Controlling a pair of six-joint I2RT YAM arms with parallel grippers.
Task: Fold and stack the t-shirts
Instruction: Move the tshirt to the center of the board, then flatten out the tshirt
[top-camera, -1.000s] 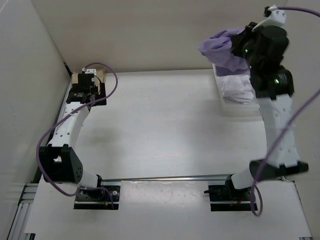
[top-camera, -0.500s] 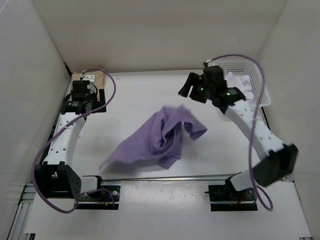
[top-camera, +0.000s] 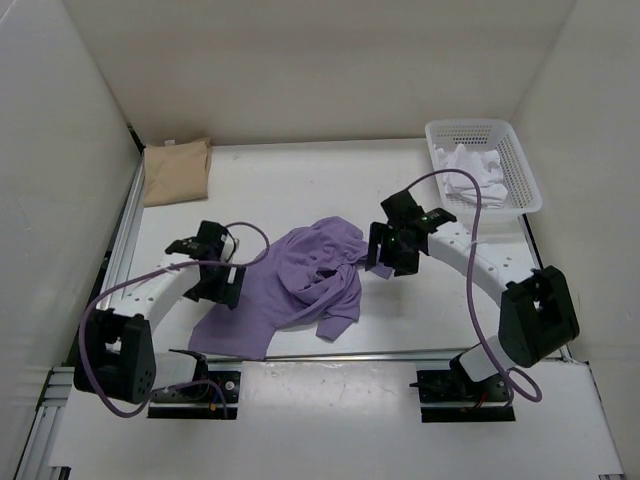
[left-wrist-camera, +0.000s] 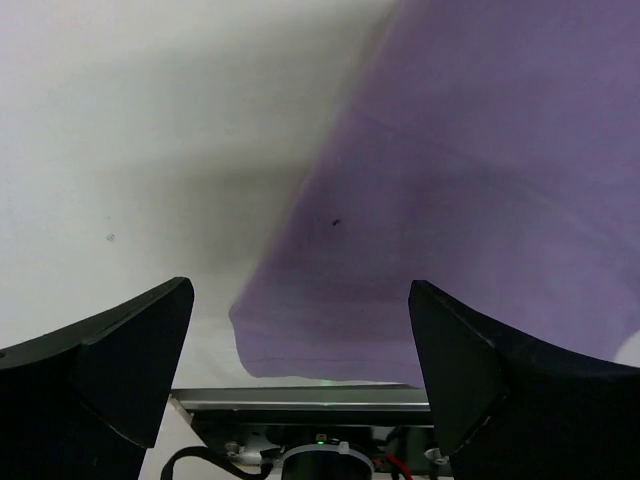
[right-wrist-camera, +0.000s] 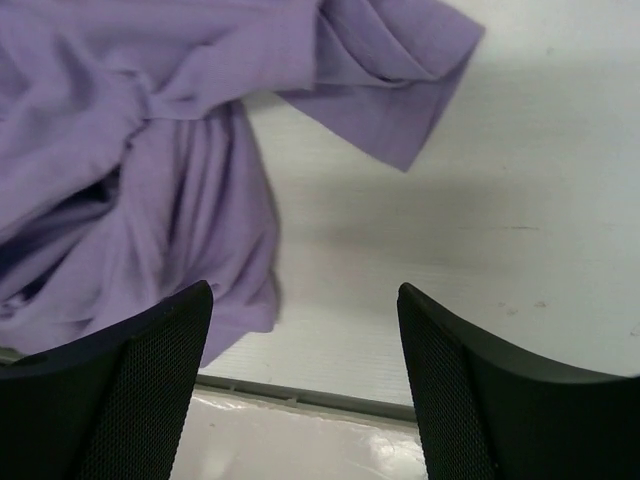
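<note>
**Lavender shirt lies crumpled on the table, both grippers open**

The lavender t-shirt (top-camera: 300, 285) lies in a loose, wrinkled heap on the white table (top-camera: 300, 190), near the front rail, between the two arms. The left gripper (left-wrist-camera: 300, 290) hangs over its left edge, with jaws wide apart and nothing between them. The right gripper (right-wrist-camera: 302, 290) is above the right side of the shirt, also spread wide and holding nothing. The tan t-shirt (top-camera: 177, 170) lies folded in the far left corner. The white t-shirt (top-camera: 470, 168) lies in the perforated basket (top-camera: 522, 175) at the far right.
</note>
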